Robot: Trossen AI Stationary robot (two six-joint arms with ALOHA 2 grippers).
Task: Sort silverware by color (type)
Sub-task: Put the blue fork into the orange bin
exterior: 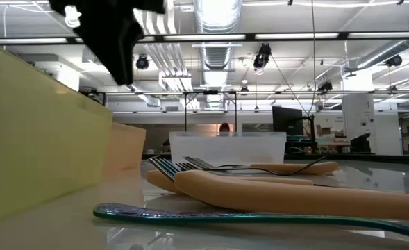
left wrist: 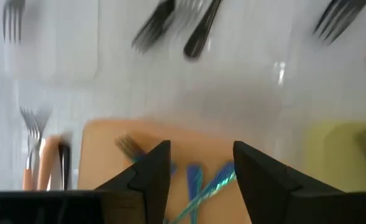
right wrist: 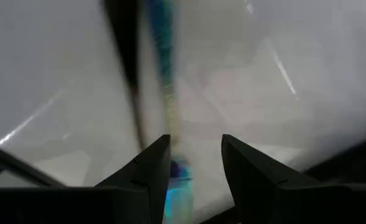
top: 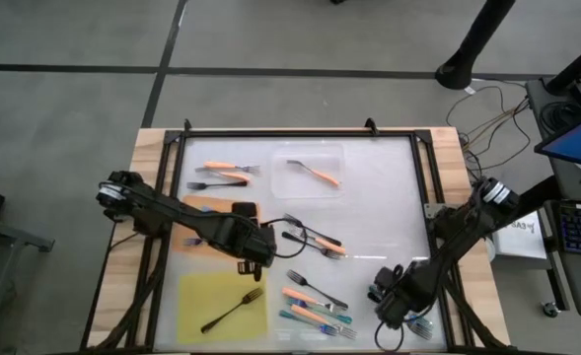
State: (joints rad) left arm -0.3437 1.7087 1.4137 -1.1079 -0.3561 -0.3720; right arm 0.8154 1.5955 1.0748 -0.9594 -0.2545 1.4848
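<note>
Across the white table (top: 379, 212) the forks (top: 315, 301) lie scattered; light, stiff and slick, they are best pinched mid-handle. Left gripper (top: 254, 258) hangs with fingers apart over teal forks on the orange mat (top: 199, 205); right gripper (top: 387, 296), fingers also apart, hovers over a teal fork (right wrist: 164, 68)

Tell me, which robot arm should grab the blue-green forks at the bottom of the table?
Probably the right. Its end effector hovers open right beside the teal forks, while the left end effector is over the orange mat, farther off.
</note>
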